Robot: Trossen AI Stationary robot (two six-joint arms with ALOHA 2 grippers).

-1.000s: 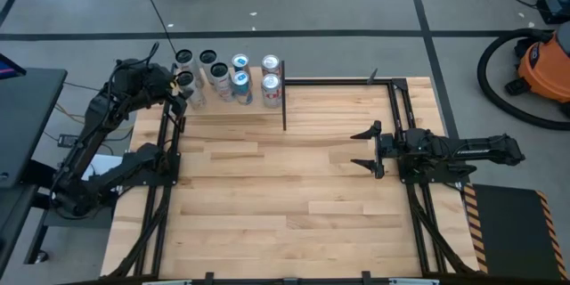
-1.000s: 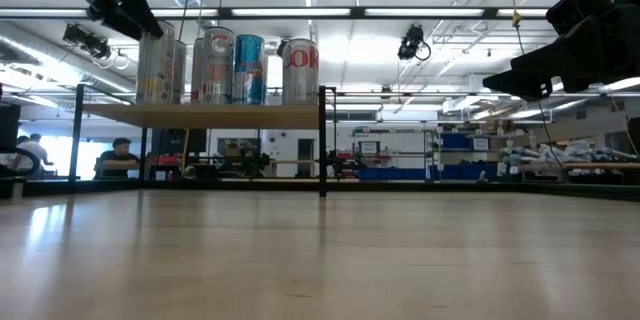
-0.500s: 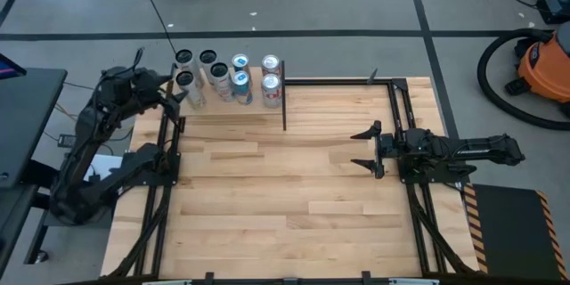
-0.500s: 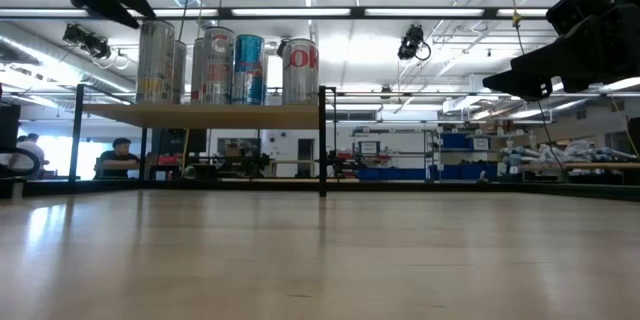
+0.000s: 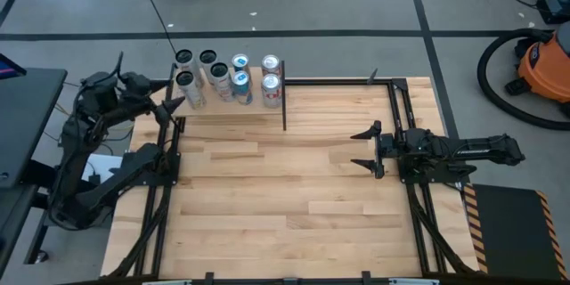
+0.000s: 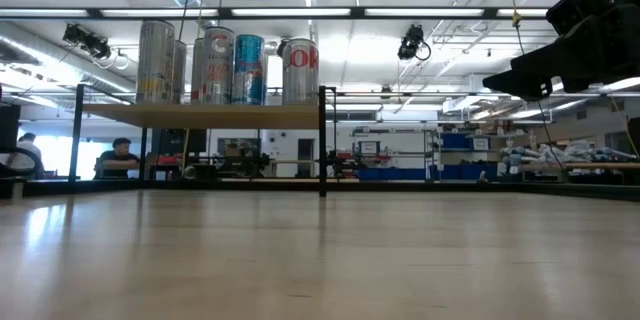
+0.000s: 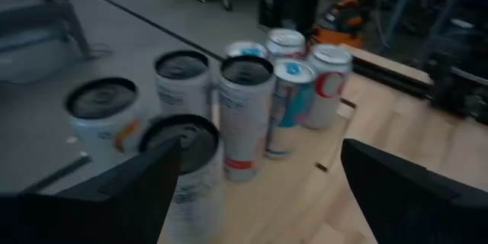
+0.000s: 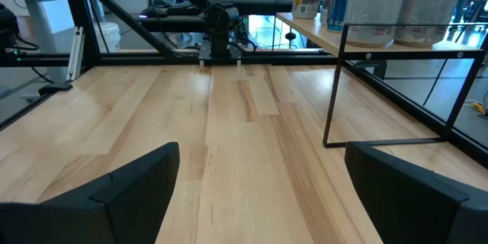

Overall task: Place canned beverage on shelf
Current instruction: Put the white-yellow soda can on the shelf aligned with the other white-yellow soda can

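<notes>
Standing on the shelf (image 6: 200, 114): cans (image 5: 227, 76) (eight, clustered).

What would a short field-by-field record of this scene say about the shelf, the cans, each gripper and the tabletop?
shelf: raised pale-wood panel on black rods, at the table's far left corner
cans: eight, upright, clustered on the shelf
left gripper: open, empty, beside the shelf's left end, off the cans
right gripper: open, empty, over the table's right side
tabletop: planked wood, no can on it
background: person seated beyond the table
</notes>
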